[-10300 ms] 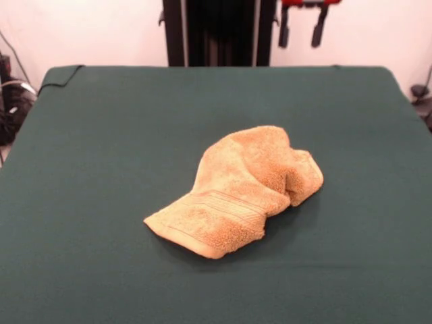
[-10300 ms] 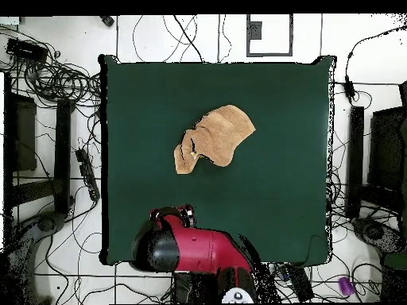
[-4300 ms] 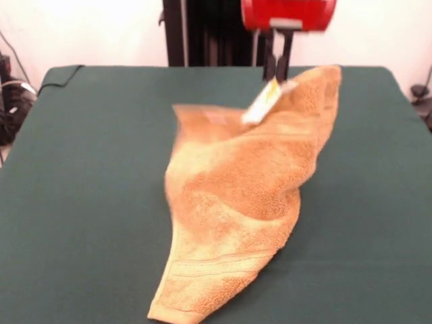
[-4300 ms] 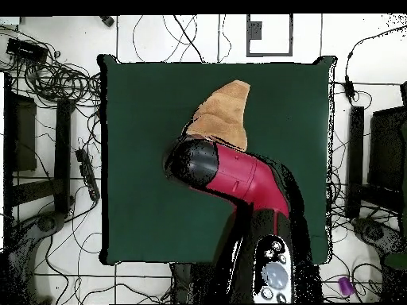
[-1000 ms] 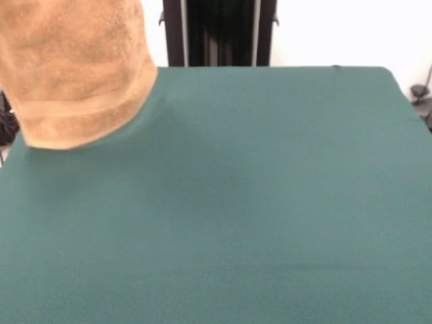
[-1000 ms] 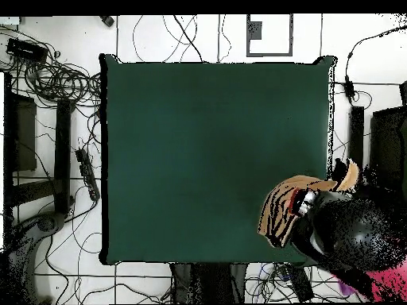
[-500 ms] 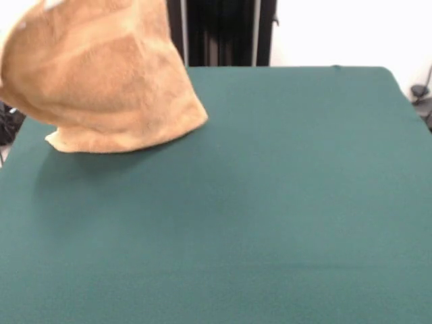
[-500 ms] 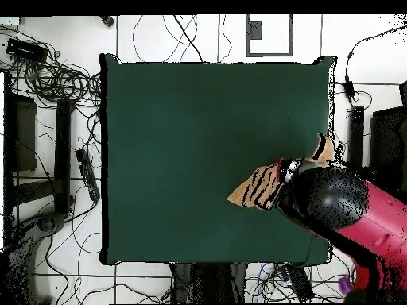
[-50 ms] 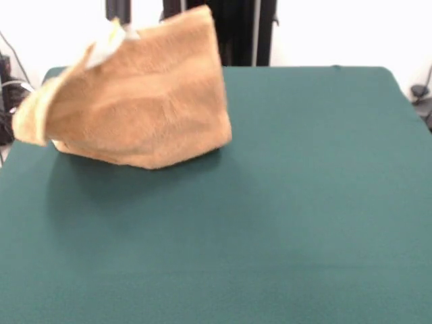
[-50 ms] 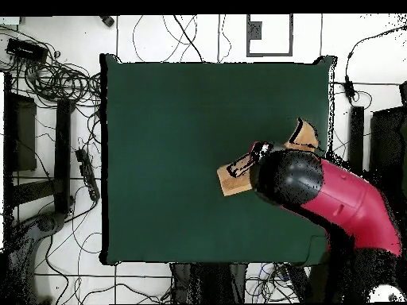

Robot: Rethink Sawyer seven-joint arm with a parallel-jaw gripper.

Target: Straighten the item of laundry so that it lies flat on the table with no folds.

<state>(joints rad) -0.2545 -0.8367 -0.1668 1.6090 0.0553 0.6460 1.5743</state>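
Observation:
The item of laundry (image 9: 142,101), an orange-tan terry towel, hangs in the air over the left part of the green table (image 9: 304,202), bunched and spread like a sail. Its white label (image 9: 104,46) shows near the top corner. My gripper (image 9: 118,15) shows only as dark tips at the top edge, shut on that top corner. The towel's lower edge hangs close to the cloth; whether it touches I cannot tell. In the overhead view the red arm (image 10: 346,208) covers most of the towel (image 10: 234,179), over the table (image 10: 175,127).
Tangled cables (image 10: 56,75) lie on the floor left of the table, and more run along the right side (image 10: 350,87). Dark equipment stands at both sides (image 10: 24,135). The arm reaches in across the table's right edge in the overhead view.
The arm has carried the hanging towel from the table's edge inward over the cloth. In the front view the towel moved right and lower.

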